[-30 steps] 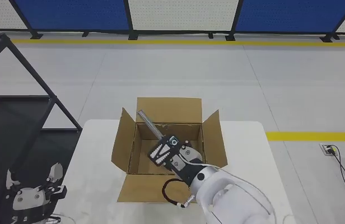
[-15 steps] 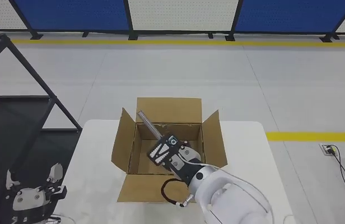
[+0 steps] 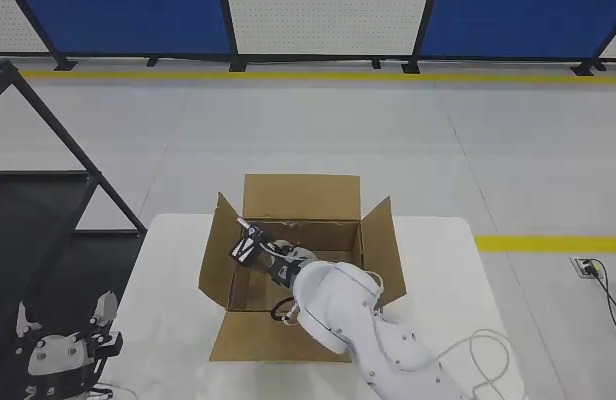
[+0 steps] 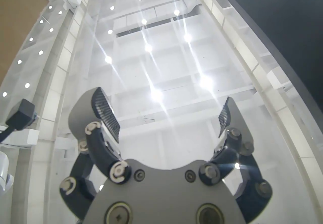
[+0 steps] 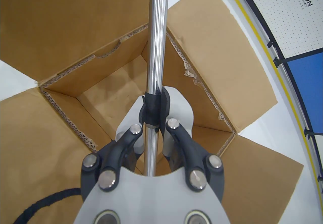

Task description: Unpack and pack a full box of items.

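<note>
Right gripper point(image 5: 154, 106) is clamped on the polished round metal rod point(image 5: 159, 33), dark pads pinching it low on its length, so most of the rod sticks out beyond the fingertips. In the top view the gripper sits centre-left of frame, over the left-rear part of the open brown cardboard box point(image 3: 301, 195), close to the left flap. The box stands mid-frame on the white table point(image 3: 168, 290). The right arm comes in from lower right, crosses the near flap, and its wrist is cocked towards the box's left wall. The rod is in the air over the opening and touches no cardboard that I can see. It's going in. My read on doing this step well: the rod is slick and held off-centre, so the free end has leverage on the pinch. Go slow, no wrist snaps, full squeeze. Watch the tip, not the gripper, as it's what will hit the left flap or snag the torn corrugated rim. When lowering, angle the rod along the box's long diagonal and release only once it's supported. When lifting, clear the flap tops before going sideways. Left gripper point(image 4: 164, 111) is at the lower left corner of the top view, off the table's side, pointing up at the ceiling lights, fingers spread wide with nothing between them.
</note>
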Controlling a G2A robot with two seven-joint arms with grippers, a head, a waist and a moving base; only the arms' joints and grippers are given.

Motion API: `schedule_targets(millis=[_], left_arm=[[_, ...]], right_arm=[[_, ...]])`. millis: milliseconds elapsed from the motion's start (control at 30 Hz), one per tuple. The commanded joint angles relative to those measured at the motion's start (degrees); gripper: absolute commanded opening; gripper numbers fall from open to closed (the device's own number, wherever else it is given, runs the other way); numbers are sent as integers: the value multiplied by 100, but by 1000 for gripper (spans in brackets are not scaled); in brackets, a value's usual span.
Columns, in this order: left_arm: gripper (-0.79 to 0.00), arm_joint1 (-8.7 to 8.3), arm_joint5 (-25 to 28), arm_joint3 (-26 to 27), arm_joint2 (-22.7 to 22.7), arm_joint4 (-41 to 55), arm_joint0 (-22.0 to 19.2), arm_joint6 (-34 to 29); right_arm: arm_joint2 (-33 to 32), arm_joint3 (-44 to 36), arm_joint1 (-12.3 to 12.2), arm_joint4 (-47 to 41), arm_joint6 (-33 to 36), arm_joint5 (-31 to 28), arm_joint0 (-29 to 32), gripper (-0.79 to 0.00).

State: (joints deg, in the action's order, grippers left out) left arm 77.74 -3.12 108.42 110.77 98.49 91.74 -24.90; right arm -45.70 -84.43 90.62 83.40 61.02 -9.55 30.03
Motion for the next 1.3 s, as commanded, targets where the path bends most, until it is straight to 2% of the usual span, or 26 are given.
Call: schedule_targets(millis=[0,100,367,833,933,1067,1267], left_arm=[[0,4,6,10,0,-6,5,-3],[0,10,18,35,-10,-19,16,-12],[0,23,26,20,-48,-88,10,-18],[0,32,60,23,-51,-105,4,-21],[0,32,60,23,-51,-105,4,-21],[0,32,60,23,-51,-105,4,-21],[0,32,60,23,-51,-105,4,-21]], right_arm=[[70,402,45,14,51,-56,-152,-785],[149,798,106,-35,140,-182,-312,-785],[445,1500,224,-150,466,-957,-502,-785],[501,1639,265,-175,562,-1008,-558,-785],[650,1660,268,166,437,-1134,-502,-785],[786,1998,298,341,136,-1647,-618,-785],[875,2797,469,44,33,-2030,-987,-785]])
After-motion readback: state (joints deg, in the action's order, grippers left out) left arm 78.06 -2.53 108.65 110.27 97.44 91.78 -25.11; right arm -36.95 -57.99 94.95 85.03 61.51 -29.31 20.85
